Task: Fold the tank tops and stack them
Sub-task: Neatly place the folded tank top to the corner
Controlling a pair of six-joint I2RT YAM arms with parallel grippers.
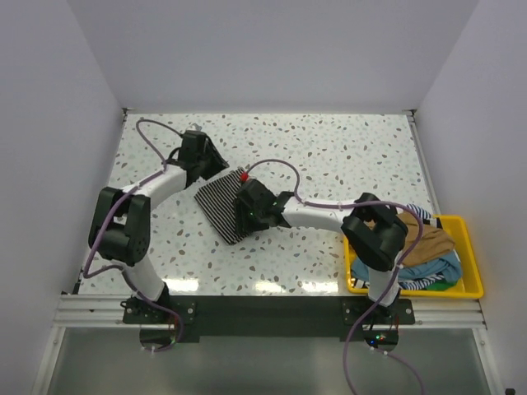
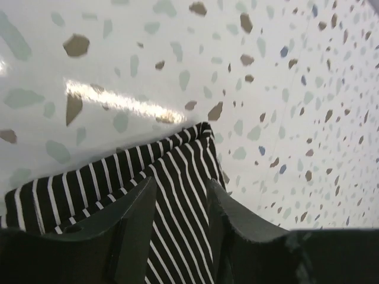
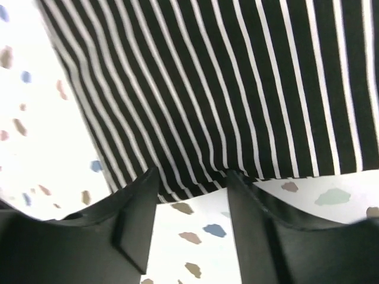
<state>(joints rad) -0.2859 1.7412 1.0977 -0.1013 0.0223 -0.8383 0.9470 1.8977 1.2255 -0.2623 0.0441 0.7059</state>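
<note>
The speckled table (image 1: 354, 156) carried the striped tank top (image 1: 216, 206), folded flat between the two grippers, while the remaining tops (image 1: 428, 247) lay heaped in a yellow bin (image 1: 471, 247) well to the right of the right gripper, beside its arm's base. The left gripper (image 2: 180, 184) had its fingers (image 2: 139, 219) apart astride the cloth's corner, clamping nothing. The right gripper (image 3: 192, 176) was likewise spread, its tips just at the cloth's edge

One striped tank top (image 1: 219, 207), perhaps three others (image 1: 428, 242), one bin (image 1: 472, 252)
</note>
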